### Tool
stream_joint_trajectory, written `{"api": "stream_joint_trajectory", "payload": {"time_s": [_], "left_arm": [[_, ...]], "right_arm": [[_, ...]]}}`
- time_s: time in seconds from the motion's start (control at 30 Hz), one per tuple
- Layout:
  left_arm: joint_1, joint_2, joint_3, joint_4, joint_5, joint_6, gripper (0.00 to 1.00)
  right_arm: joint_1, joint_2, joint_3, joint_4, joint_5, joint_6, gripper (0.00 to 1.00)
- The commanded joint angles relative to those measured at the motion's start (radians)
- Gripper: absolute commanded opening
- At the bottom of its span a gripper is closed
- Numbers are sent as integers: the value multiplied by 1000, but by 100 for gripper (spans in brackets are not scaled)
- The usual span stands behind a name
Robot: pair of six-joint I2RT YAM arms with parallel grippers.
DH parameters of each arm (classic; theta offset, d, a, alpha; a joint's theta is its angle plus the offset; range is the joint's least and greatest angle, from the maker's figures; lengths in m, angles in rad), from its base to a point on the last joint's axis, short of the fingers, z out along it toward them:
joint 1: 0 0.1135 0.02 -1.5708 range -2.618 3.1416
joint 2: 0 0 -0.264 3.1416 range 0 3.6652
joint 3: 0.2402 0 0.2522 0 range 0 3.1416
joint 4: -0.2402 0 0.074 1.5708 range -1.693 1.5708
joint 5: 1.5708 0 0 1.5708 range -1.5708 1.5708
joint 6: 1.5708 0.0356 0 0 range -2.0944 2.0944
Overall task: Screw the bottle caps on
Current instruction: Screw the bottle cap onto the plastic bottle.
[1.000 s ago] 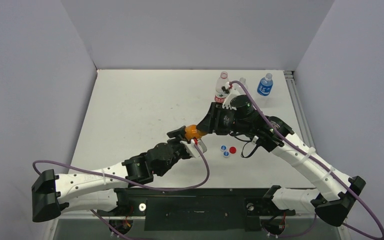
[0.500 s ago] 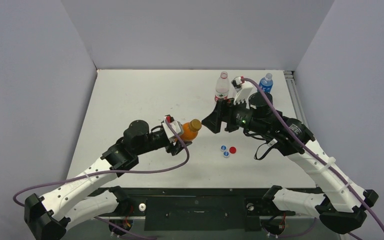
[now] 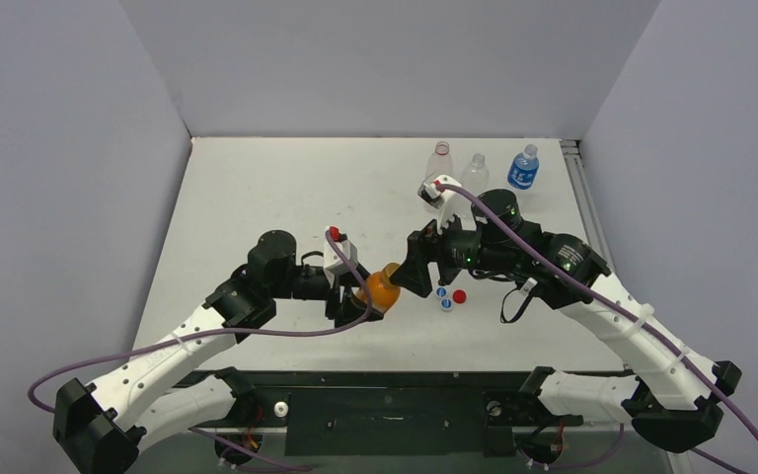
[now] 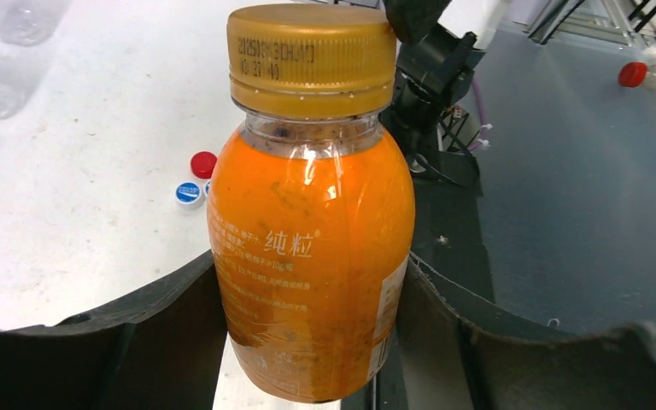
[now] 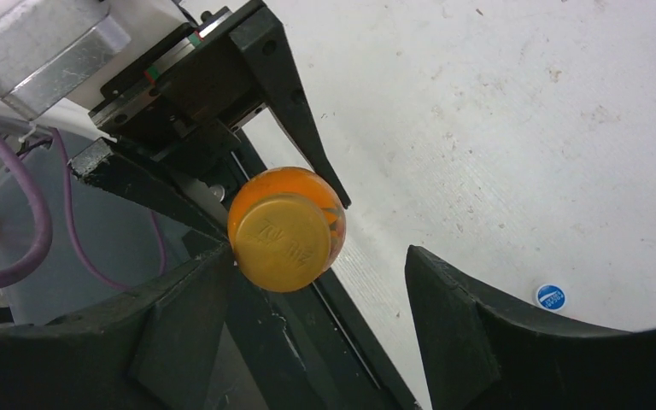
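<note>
My left gripper (image 4: 312, 346) is shut on the body of an orange juice bottle (image 4: 312, 256), held tilted above the table near its front middle (image 3: 380, 289). An orange-gold cap (image 4: 312, 55) sits on the bottle's neck. My right gripper (image 5: 318, 256) is open, with that cap (image 5: 284, 241) between its fingers, close to the left one and well apart from the right one. Three loose caps lie on the table just right of the bottle: a red one (image 3: 460, 295) and two blue-and-white ones (image 3: 441, 292) (image 3: 446, 304).
Two clear bottles (image 3: 438, 163) (image 3: 475, 170) and a blue-labelled bottle (image 3: 523, 168) stand at the back right of the table. The right arm's cable (image 3: 553, 267) loops above the loose caps. Grey walls enclose the table on three sides.
The right gripper opened and drew back from the bottle, then came down-left around its cap again. The left arm swung the bottle away left, then back to the right and lower.
</note>
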Motion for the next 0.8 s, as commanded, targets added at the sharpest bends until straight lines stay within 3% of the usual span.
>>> {"api": "stream_joint_trajectory", "payload": {"time_s": [0.0, 0.33, 0.47, 0.67, 0.77], "left_arm": [[5, 5, 33, 67, 88, -49, 0], [5, 20, 36, 66, 91, -56, 0], [5, 28, 34, 73, 93, -58, 0], [4, 30, 37, 90, 58, -66, 0], [4, 17, 33, 92, -33, -52, 0]], "right_arm": [[25, 9, 55, -9, -38, -59, 68], [66, 16, 42, 17, -56, -41, 53], [68, 17, 38, 33, -73, -23, 42], [69, 25, 34, 15, -41, 0, 9], [64, 40, 28, 8, -6, 60, 2]]}}
